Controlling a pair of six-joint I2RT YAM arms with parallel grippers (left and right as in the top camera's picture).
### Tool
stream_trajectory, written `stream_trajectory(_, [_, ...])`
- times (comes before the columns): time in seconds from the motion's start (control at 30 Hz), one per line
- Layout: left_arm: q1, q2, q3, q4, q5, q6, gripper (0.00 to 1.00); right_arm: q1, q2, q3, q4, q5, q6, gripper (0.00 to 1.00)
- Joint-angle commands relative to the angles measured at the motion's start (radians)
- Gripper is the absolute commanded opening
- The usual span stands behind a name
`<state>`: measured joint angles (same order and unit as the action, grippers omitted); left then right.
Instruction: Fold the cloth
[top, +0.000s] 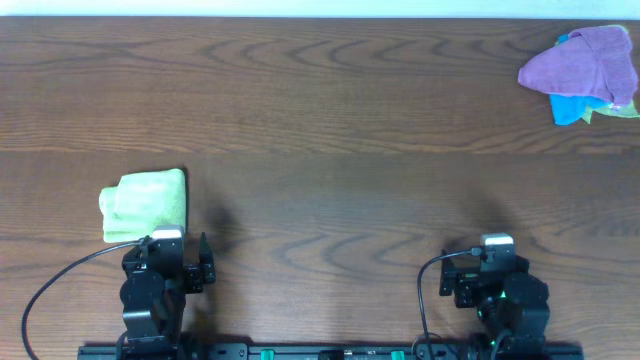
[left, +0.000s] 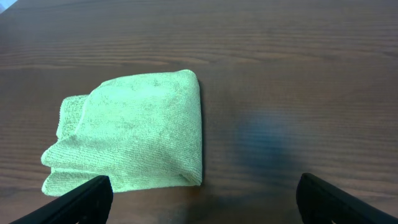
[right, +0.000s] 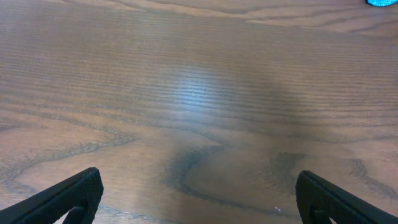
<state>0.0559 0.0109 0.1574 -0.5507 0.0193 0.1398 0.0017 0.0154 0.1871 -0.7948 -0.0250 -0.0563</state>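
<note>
Seen from above, on the near left of the wooden table (top: 320, 130), the green cloth (top: 145, 204) lies folded into a compact, slightly uneven rectangle. It sits just ahead of the left gripper (top: 170, 243) and is not touched by it. The right gripper (top: 497, 247) sits near the front edge on the other side, well apart from the cloth. At the far right corner a purple cloth (top: 585, 60) lies crumpled over a blue cloth (top: 567, 108). From the left wrist, the green cloth fills the left-centre of the view, with a lower layer sticking out on its left and a clean folded edge on its right. The two dark fingers (left: 81, 199) show only at the bottom corners, spread wide and holding nothing, the cloth lying beyond their tips. From the right wrist, the fingers (right: 62, 196) are likewise spread wide and hold nothing, over bare wood with a soft patch of glare; a speck of blue shows at the top right edge
</note>
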Motion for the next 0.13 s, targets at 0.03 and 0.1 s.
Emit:
stream_trajectory(0.03, [-0.004, -0.007, -0.011, 0.002, 0.004, 0.021, 0.95, -0.009, -0.010, -0.011, -0.001, -0.008, -0.012, 0.99])
stream_trajectory(0.1, [-0.004, -0.007, -0.011, 0.001, 0.004, 0.021, 0.95, -0.009, -0.010, -0.011, -0.001, -0.008, -0.013, 0.99])
